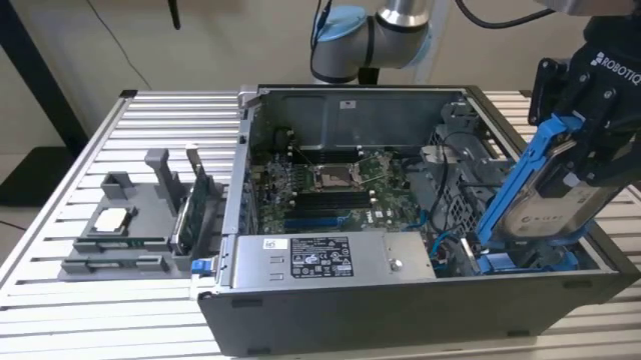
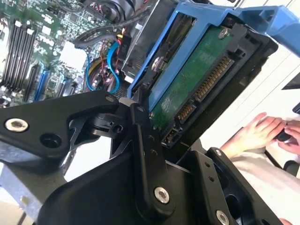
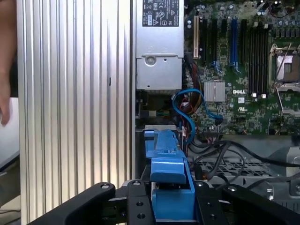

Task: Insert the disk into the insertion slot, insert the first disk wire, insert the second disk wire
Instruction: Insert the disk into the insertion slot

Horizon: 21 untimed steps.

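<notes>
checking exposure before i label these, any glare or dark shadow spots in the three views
Exterior view: light is even, with only the inside of the computer case shaded. First wrist view: a bright glare band runs along the ribbed table. Second wrist view: the background beside the disk is washed out white, while the disk's green board is well lit.

silver disk in blue plastic carrier [image 1: 549, 196]: lower end hidden, depth of entry unclear.
dark grey metal insertion slot [image 1: 501, 264]: mostly masked by disk in exterior view, bay mouth not readable.
black gripper [image 1: 591, 169]: body cropped by exterior view's right edge; far side behind carrier.
silver-and-blue robot arm [image 1: 376, 30]: cropped at exterior view's top edge.
blue and black cable tangle [image 3: 190, 110]: ends buried, routing untellable.
person's hand [image 2: 260, 131]: blurred, cropped at picture edge; dark item beneath unidentifiable.
</notes>
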Each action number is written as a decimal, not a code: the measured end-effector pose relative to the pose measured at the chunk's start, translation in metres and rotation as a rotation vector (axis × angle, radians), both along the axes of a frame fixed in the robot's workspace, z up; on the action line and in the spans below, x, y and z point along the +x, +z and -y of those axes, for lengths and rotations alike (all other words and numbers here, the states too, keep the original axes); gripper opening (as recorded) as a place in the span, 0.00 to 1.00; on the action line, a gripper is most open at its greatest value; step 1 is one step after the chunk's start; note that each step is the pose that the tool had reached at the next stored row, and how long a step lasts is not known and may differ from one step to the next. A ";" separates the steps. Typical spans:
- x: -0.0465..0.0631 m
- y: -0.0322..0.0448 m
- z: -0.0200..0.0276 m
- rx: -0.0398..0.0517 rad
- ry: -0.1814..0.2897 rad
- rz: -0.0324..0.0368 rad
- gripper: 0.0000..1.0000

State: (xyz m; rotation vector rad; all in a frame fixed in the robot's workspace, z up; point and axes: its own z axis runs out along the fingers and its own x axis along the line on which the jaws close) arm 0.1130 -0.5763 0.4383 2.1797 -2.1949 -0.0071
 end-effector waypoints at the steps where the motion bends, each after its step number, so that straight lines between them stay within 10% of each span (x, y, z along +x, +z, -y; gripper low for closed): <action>1: 0.000 -0.0013 0.0000 0.0000 0.005 0.0000 0.33; 21: 0.004 -0.0250 -0.0080 0.0015 0.007 -0.0002 0.33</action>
